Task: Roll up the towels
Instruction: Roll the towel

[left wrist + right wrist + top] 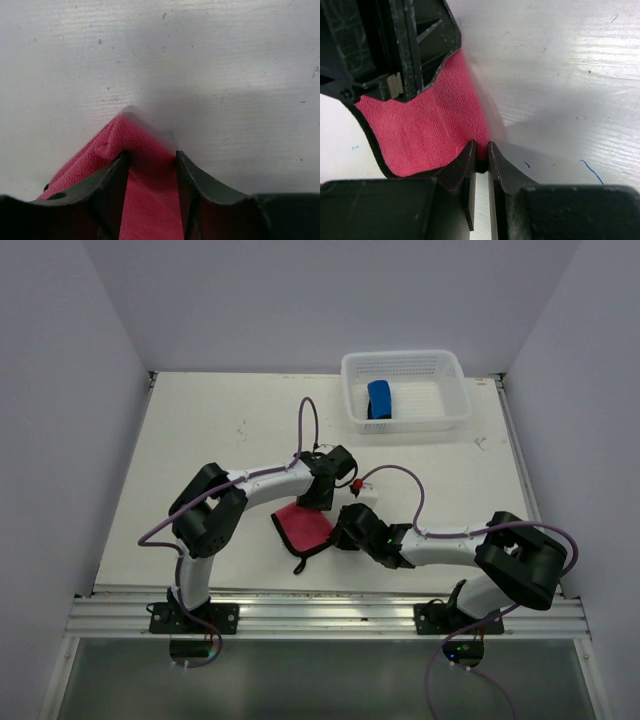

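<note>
The pink-red towel (303,526) with dark edging lies folded near the table's front centre, and both grippers meet at its right side. My left gripper (151,156) is part open around a thick fold of the pink-red towel (136,139), which fills the gap between its fingers (114,176). My right gripper (481,147) is shut on the towel's (427,127) edge, with the jaws nearly together. The left gripper (402,47) shows just above it in the right wrist view. The blue towel (379,400) lies rolled inside the white basket (452,410).
The white mesh basket stands at the back right of the table. The two arms (265,476) cross the front middle, with purple cables looping over them. A metal rail (330,615) runs along the near edge.
</note>
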`<state>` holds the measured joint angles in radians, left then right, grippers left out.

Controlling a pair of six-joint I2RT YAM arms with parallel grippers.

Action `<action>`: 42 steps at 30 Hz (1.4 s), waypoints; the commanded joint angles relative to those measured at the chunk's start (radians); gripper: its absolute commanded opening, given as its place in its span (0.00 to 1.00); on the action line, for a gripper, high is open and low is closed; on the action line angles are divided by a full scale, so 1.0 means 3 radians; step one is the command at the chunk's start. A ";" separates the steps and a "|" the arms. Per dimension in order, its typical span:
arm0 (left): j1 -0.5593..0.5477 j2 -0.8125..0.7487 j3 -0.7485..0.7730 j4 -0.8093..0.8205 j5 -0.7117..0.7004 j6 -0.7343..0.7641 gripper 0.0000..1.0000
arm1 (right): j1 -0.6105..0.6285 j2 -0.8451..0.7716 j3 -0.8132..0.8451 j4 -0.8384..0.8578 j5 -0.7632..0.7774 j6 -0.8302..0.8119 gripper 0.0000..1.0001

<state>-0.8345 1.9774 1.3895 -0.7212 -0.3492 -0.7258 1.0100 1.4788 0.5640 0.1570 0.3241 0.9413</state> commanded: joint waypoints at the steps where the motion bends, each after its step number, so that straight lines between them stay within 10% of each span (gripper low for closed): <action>1: 0.0025 0.0061 -0.0004 0.0082 -0.0262 -0.0097 0.47 | 0.0085 -0.0026 -0.0090 -0.0130 0.0065 -0.0080 0.00; 19: 0.0026 0.0061 -0.0214 0.0344 -0.0339 -0.0383 0.50 | 0.0162 -0.0102 -0.0116 -0.0206 0.0167 -0.0075 0.00; 35: 0.0026 0.0260 -0.0194 0.0333 -0.0350 -0.0367 0.00 | 0.0315 -0.0200 -0.0014 -0.0365 0.0392 -0.0264 0.00; 42: 0.0178 0.0000 -0.0408 0.0925 -0.0038 -0.0373 0.00 | 0.0509 -0.0271 0.0068 -0.0737 0.0693 -0.0417 0.00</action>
<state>-0.8394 1.9583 1.3342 -0.6273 -0.3878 -0.8188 1.1141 1.4345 0.5724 0.1131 0.4767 0.8684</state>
